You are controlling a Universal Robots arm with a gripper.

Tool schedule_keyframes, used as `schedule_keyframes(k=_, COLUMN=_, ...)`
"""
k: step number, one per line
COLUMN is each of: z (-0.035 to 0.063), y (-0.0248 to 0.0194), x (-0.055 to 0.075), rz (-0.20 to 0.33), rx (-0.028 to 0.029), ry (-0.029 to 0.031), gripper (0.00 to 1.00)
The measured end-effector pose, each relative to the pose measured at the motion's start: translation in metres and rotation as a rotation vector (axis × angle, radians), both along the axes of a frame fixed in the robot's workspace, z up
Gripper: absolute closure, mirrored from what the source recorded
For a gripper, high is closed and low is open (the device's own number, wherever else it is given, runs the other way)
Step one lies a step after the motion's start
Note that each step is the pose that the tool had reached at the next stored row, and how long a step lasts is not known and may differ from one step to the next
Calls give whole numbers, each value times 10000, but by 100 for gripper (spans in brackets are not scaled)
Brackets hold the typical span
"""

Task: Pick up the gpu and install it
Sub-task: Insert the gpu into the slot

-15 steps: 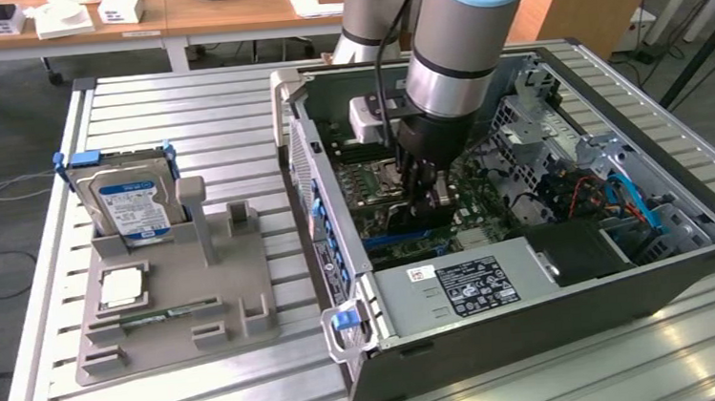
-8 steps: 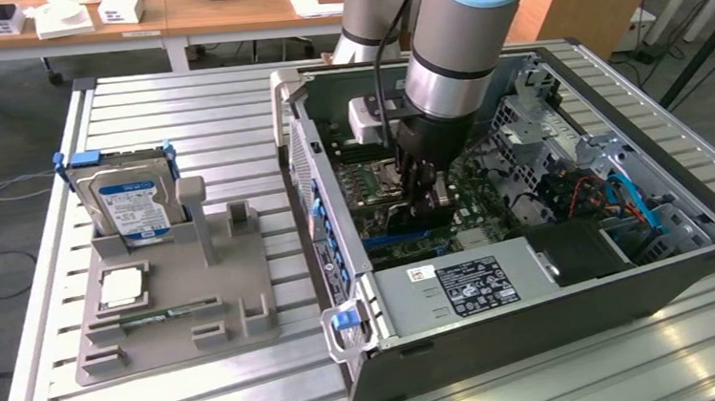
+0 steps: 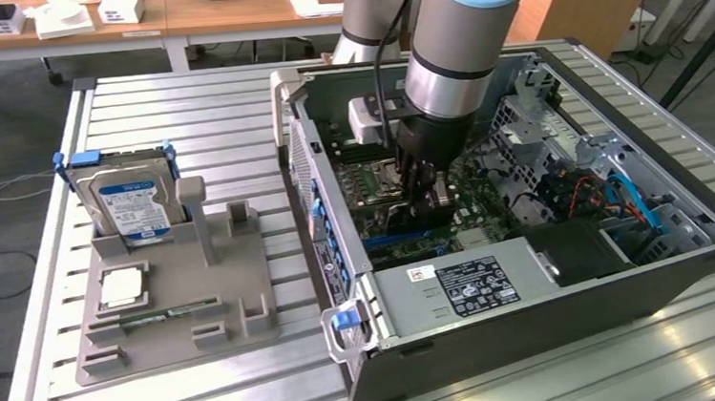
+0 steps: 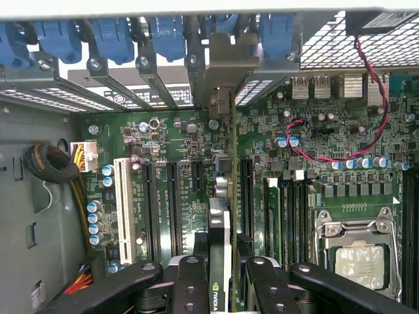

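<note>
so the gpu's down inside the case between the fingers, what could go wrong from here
1. The gpu stands edge-on over the motherboard slots; if it is slightly off line with its slot, pressing could jam or bend it.
2. Its metal bracket sits up at the rear slot openings beside the blue latches; it might catch there and tilt the card.
3. The red and black wires lie close by; the gripper could snag them.

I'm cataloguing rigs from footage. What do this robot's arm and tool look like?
The arm is a thick silver-grey tube with a light blue cap at its joint and a black cable alongside. The tool is black, with jointed, bolted link fingers.
</note>
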State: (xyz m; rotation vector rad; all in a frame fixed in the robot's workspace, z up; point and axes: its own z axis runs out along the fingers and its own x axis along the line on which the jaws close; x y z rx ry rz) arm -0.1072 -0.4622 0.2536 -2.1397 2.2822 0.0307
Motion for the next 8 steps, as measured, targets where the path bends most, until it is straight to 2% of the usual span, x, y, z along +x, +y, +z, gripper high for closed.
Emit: schedule_keyframes(k=8, z=-1, y=0, x=8, rz=-1, rx=1, ry=1, gripper=73)
